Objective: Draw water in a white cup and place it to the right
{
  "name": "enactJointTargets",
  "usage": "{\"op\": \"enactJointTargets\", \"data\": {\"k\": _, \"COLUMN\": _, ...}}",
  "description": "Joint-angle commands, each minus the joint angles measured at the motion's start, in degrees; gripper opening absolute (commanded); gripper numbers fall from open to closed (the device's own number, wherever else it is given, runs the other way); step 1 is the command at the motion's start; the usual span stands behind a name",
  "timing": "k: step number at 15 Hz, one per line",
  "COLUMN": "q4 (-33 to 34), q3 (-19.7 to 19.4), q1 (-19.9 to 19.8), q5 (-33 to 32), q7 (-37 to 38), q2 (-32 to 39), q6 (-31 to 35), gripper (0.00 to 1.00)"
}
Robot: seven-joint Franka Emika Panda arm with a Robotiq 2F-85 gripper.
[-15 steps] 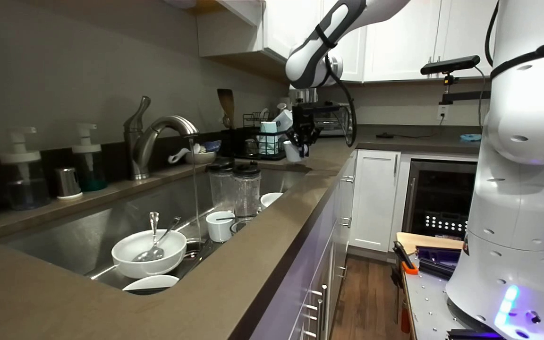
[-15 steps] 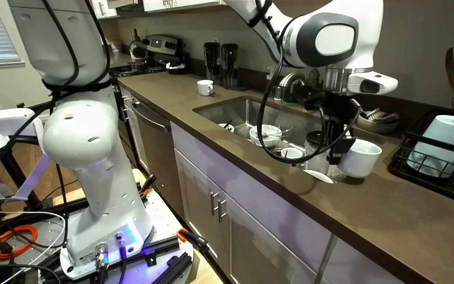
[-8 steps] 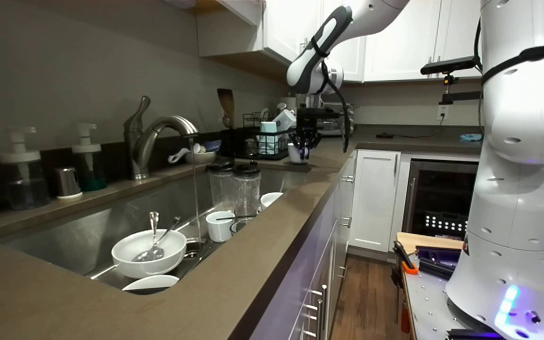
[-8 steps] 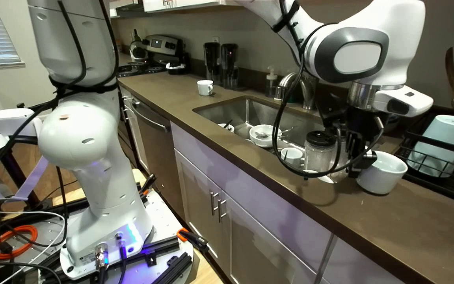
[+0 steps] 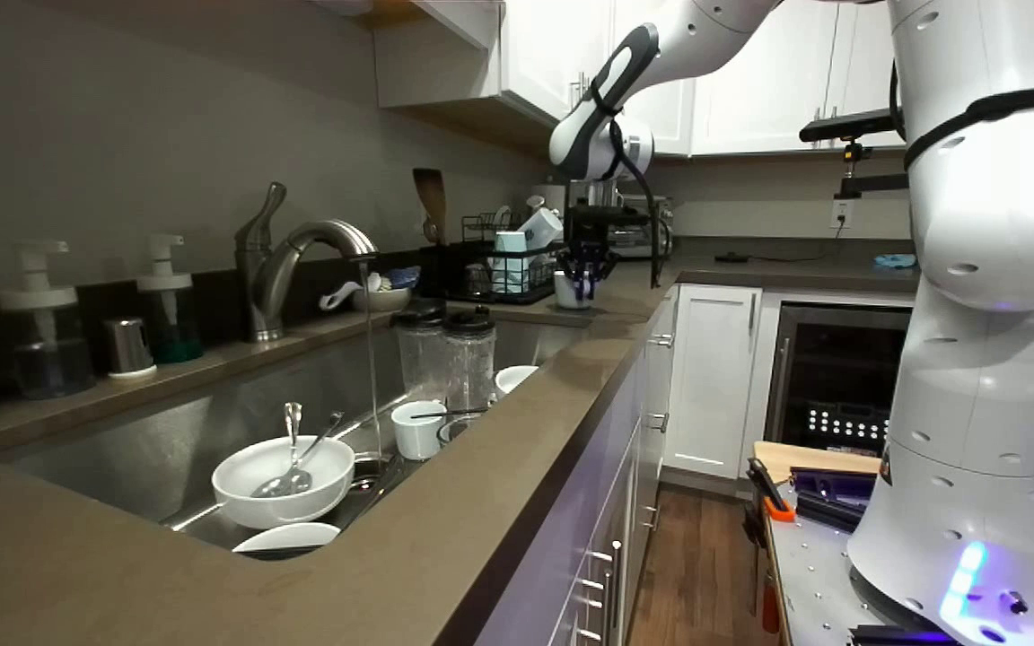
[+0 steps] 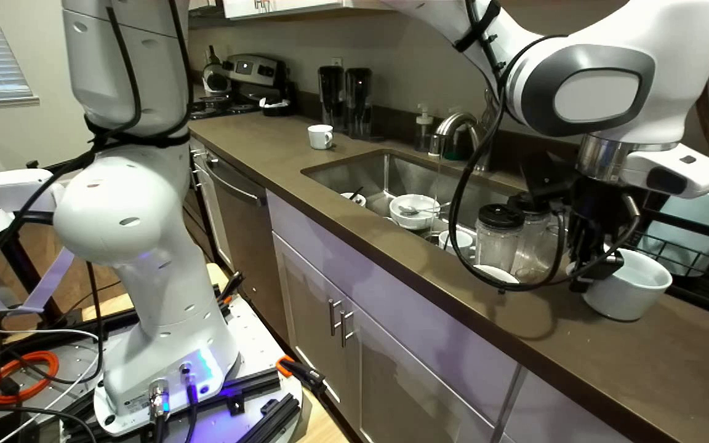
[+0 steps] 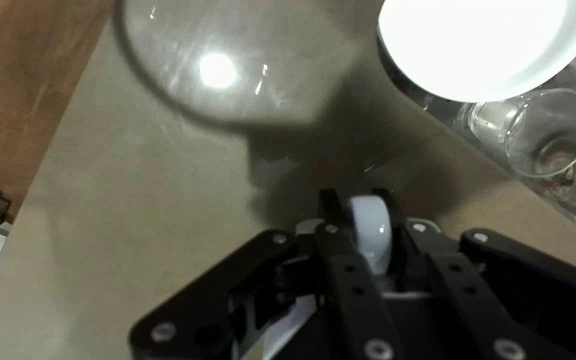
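Observation:
The white cup (image 6: 628,289) is upright at the right end of the sink, over the counter beside the black dish rack. In an exterior view it also shows at the far end of the counter (image 5: 572,292). My gripper (image 6: 591,277) is starting to open around its handle (image 7: 373,235), which sits between the two fingers in the wrist view. The cup's body is mostly hidden behind the gripper there. I cannot tell whether its base touches the counter, or how much water is inside. The faucet (image 5: 328,238) is running a thin stream into the sink.
The sink (image 6: 360,166) holds a white bowl with utensils (image 5: 284,484), another white mug (image 5: 416,429) and lidded clear jars (image 6: 499,237). A black dish rack (image 5: 517,292) with pale cups stands close behind the held cup. Another white mug (image 6: 320,136) stands on the far counter.
My gripper has carried the white cup away from the sink, towards the dish rack's side, and lowered it. The cup was tilted and is upright now. The faucet still runs.

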Motion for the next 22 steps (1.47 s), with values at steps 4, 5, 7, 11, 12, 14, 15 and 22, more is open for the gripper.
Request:
{"op": "enactJointTargets", "data": {"k": 4, "q4": 4.1, "q3": -0.5, "q1": -0.3, "q5": -0.8, "q7": -0.8, "q2": -0.9, "q6": -5.6, "gripper": 0.73}}
{"op": "enactJointTargets", "data": {"k": 5, "q4": 4.1, "q3": -0.5, "q1": -0.1, "q5": -1.2, "q7": -0.6, "q2": -1.4, "q6": -6.3, "gripper": 0.79}}
{"op": "enactJointTargets", "data": {"k": 7, "q4": 3.8, "q3": -0.4, "q1": 0.7, "q5": -2.6, "q7": 0.0, "q2": -3.0, "q6": -7.3, "gripper": 0.92}}
{"op": "enactJointTargets", "data": {"k": 11, "q4": 2.0, "q3": 0.9, "q1": 3.1, "q5": -4.9, "q7": -0.2, "q2": -7.0, "q6": -6.9, "gripper": 1.00}}
{"op": "enactJointTargets", "data": {"k": 12, "q4": 0.9, "q3": 1.6, "q1": 4.1, "q5": -5.9, "q7": -0.3, "q2": -8.5, "q6": -6.1, "gripper": 1.00}}
{"op": "enactJointTargets", "data": {"k": 14, "q4": -1.1, "q3": 2.9, "q1": 6.1, "q5": -8.3, "q7": -0.1, "q2": -11.1, "q6": -5.6, "gripper": 1.00}}
{"op": "enactJointTargets", "data": {"k": 15, "q4": -2.0, "q3": 3.6, "q1": 7.0, "q5": -9.5, "q7": 0.0, "q2": -12.3, "q6": -5.4, "gripper": 1.00}}
{"op": "enactJointTargets", "data": {"k": 22, "q4": -10.7, "q3": 9.0, "q1": 11.8, "q5": -14.3, "q7": -1.5, "q2": -20.5, "q6": -3.1, "gripper": 1.00}}
